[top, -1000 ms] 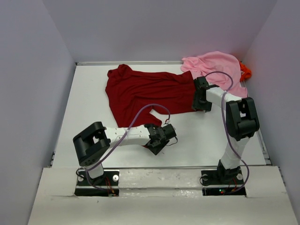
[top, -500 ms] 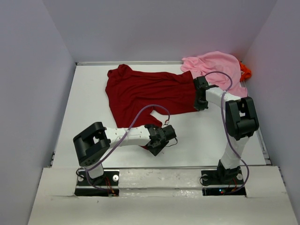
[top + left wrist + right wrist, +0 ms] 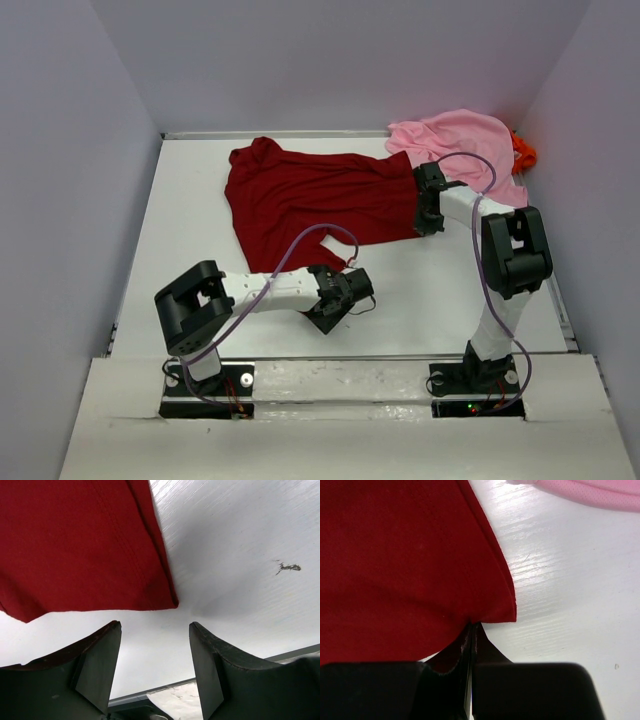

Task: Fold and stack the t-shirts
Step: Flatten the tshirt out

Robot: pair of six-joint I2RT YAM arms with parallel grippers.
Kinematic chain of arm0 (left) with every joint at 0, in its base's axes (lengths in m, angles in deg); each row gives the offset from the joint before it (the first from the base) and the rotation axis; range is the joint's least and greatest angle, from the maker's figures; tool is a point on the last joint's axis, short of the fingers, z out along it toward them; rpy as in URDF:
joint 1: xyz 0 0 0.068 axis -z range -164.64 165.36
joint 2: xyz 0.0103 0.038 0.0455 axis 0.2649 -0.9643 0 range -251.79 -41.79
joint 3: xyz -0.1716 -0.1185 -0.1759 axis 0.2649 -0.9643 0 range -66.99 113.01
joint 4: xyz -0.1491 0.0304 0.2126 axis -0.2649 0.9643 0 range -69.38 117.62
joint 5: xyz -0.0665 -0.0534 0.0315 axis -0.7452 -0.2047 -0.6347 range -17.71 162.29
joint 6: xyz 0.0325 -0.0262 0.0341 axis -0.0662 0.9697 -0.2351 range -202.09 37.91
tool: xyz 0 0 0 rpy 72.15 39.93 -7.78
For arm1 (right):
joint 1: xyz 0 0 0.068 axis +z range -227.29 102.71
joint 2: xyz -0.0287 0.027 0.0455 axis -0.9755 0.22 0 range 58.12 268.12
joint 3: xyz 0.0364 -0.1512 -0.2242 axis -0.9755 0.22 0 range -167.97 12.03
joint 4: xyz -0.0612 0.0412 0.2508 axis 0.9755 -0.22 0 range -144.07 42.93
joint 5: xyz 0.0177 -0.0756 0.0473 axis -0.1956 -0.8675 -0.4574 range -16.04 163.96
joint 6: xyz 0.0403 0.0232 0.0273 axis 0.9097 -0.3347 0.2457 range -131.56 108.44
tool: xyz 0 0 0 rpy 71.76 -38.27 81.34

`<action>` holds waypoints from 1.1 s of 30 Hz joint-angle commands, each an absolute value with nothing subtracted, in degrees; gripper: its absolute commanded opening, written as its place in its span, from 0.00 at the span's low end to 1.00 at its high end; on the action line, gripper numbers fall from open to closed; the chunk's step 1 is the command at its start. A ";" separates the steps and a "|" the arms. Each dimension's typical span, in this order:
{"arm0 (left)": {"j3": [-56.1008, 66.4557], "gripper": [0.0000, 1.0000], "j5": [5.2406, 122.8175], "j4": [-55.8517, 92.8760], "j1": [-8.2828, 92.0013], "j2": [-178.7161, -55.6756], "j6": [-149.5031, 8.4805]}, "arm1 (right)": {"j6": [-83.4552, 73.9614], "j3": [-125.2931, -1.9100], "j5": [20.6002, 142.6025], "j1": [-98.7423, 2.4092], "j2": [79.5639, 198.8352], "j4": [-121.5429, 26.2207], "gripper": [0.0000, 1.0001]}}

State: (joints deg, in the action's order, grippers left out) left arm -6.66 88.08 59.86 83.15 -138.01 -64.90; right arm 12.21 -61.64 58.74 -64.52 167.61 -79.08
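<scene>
Left arm: it is reaching forward and low over the white table (image 3: 200,230), elbow folded near its base. The left gripper (image 3: 154,627) is standing wide open and gripping nothing. Its dark, wedge-shaped fingers (image 3: 97,665) are pointing at a hemmed corner of the dark red shirt (image 3: 320,195), which is lying just ahead of the tips.

Right arm: it is bending up from its base and angling forward and down to the right edge of the same shirt. The right gripper (image 3: 471,627) is pressing its jaws fully together, pinching the shirt's edge beside a sharp corner.

The dark red shirt is lying spread and mostly flat across the middle of the table, a fine knit with a stitched hem. The pink shirt (image 3: 465,140) is sitting crumpled at the far right corner, showing a small-holed mesh weave in the right wrist view. The orange shirt (image 3: 524,152) is peeking out from behind it against the right wall. The table is showing a painted wood grain.
</scene>
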 commanded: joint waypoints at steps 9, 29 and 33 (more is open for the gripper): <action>-5.82 0.68 89.70 60.53 83.39 -142.85 -64.69 | 12.26 -61.36 62.18 -64.55 164.91 -76.42 0.00; -8.10 0.34 88.20 50.59 80.49 -146.64 -66.80 | 11.82 -61.27 64.12 -64.55 161.48 -75.45 0.00; -7.58 0.00 87.67 50.41 80.49 -147.96 -67.15 | 11.73 -61.18 64.29 -64.55 161.30 -75.37 0.00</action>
State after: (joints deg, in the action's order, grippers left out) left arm -5.56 90.16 54.07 80.90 -143.59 -67.33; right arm 12.21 -61.20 63.57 -64.52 164.20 -77.41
